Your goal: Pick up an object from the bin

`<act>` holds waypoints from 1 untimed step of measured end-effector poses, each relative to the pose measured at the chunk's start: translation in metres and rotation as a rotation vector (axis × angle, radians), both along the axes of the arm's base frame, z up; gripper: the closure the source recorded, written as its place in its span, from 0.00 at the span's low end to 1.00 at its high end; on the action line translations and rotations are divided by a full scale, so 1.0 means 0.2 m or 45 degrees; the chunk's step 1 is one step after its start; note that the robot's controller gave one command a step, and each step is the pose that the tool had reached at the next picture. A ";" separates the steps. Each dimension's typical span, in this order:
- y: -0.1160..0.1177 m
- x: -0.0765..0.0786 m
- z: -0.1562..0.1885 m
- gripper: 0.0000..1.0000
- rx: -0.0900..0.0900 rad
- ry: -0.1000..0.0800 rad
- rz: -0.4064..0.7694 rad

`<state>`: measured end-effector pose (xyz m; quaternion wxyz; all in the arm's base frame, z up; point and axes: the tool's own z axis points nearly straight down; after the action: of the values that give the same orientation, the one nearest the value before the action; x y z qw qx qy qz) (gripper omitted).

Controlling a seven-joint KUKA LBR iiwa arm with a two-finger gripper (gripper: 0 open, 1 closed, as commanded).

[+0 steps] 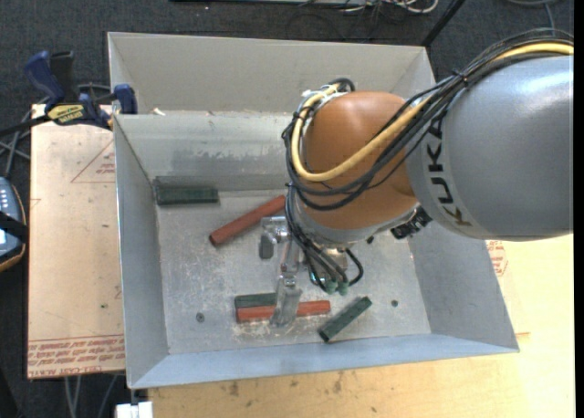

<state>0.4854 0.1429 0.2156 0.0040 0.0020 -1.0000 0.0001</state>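
My grey bin (182,261), on its floor: dk green bar (185,193) back-left, red-brown bar (245,223) slanted mid, short green bar (255,300) touching red bar (315,308) at front, tilted green bar (345,318) front-right.

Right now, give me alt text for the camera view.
The gripper hangs low over a green bar and a red bar side by side at the bin's front. A red-brown bar and two dark green bars lie elsewhere.

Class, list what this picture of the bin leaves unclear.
Camera view: the end effector covers the middle of the red bar and green bar at the front; any grip is unclear.
Camera view: the orange wrist cover hides the right rear floor of the bin and the brown-red bar at its right end.
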 end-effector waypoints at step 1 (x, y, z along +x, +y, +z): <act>0.00 0.01 0.02 0.00 0.002 -0.010 -0.005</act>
<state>0.4873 0.1419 0.2198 0.0001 0.0001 -1.0000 -0.0005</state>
